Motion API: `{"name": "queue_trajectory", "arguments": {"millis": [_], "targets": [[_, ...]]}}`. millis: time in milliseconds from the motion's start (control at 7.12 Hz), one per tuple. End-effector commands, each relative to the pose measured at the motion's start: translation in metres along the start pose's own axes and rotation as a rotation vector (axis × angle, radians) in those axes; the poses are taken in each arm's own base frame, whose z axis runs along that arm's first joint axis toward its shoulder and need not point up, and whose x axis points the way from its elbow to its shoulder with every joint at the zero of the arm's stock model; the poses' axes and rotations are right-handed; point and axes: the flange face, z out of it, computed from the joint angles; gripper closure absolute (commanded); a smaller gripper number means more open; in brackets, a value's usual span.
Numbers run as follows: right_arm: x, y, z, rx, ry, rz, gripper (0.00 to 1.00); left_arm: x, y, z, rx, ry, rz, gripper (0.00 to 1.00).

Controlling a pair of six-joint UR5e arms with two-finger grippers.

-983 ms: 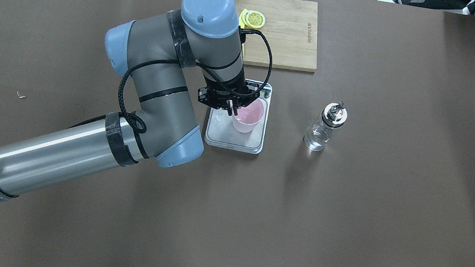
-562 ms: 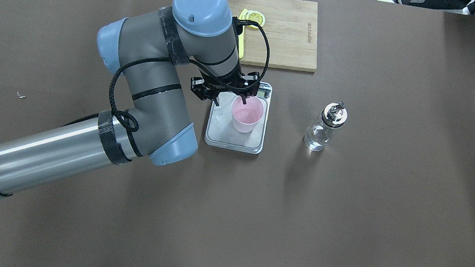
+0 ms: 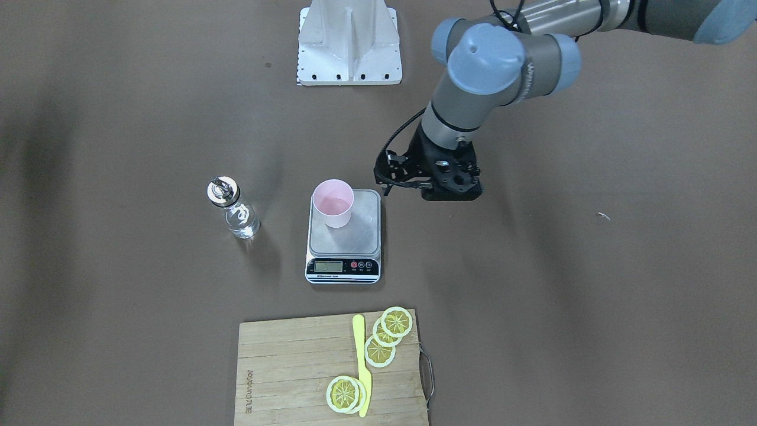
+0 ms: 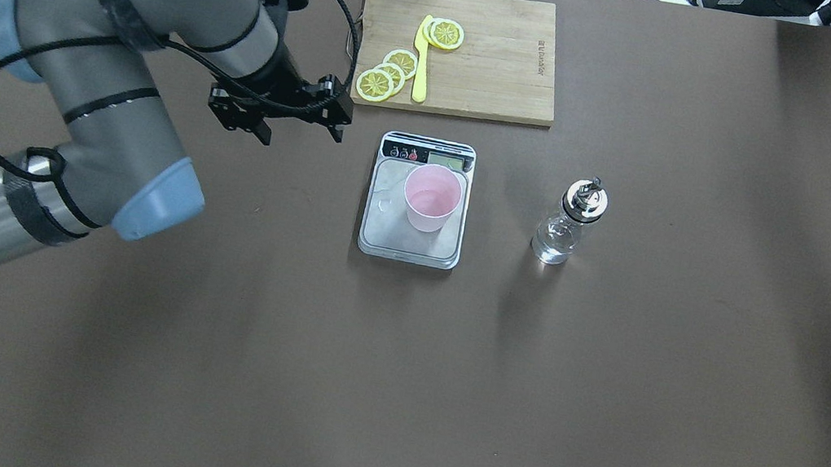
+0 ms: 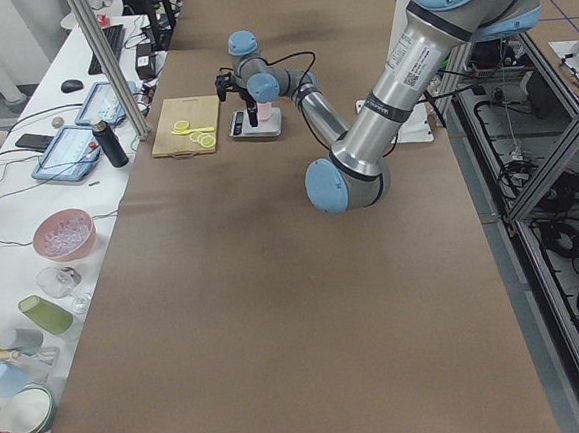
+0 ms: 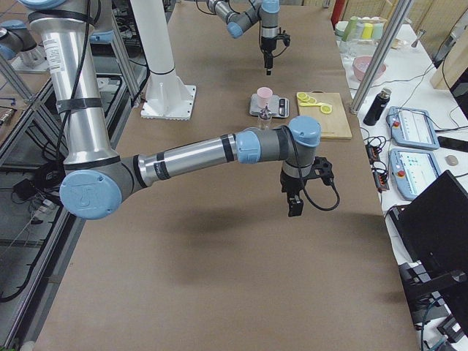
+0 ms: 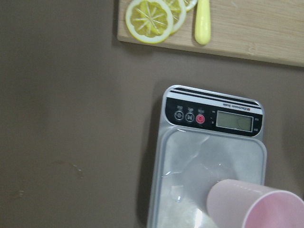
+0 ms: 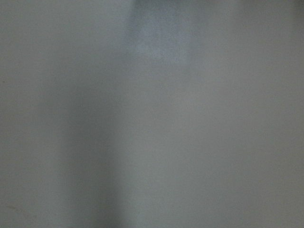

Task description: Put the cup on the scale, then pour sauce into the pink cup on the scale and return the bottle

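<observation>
Front-facing view: the small pale pink plastic cup point(image 3: 333, 203) stands upright on the flat steel-topped kitchen scale point(image 3: 364, 228), toward its 11 o'clock corner. The clear glass bottle with silver spout point(image 3: 233, 210) waits at 9 o'clock.

Overhead: the left gripper point(image 4: 300, 135), over the cup a second ago, has withdrawn to the scale's 10 o'clock, jaws wide and empty. Placing looks done, pouring next. The wooden cutting board's point(image 4: 491, 55) stamp is too small to read.

Right-side view: the right gripper point(image 6: 295, 199) hangs mid-table; I cannot tell its opening.

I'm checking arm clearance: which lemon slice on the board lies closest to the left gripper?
The corner slice, last in the overlapping row of three: the left gripper hangs just off that corner. The stacked pair across the yellow knife lies farther.
</observation>
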Motion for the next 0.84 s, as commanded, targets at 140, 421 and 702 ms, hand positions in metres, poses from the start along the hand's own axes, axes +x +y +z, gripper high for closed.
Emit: {"name": "queue_trajectory", "arguments": {"millis": [140,421,702], "targets": [[-0.094,0.000,-0.058,0.157,-0.028,-0.146,0.00,-0.139,-0.027,-0.071,0.001,-0.035,0.148,0.01],[-0.106,-0.005,-0.050,0.159,-0.082,-0.183,0.00,-0.198,-0.036,-0.112,0.004,-0.009,0.189,0.01],[-0.118,-0.003,-0.044,0.127,-0.255,-0.195,0.00,-0.211,-0.040,-0.121,0.013,-0.007,0.179,0.01]]}}
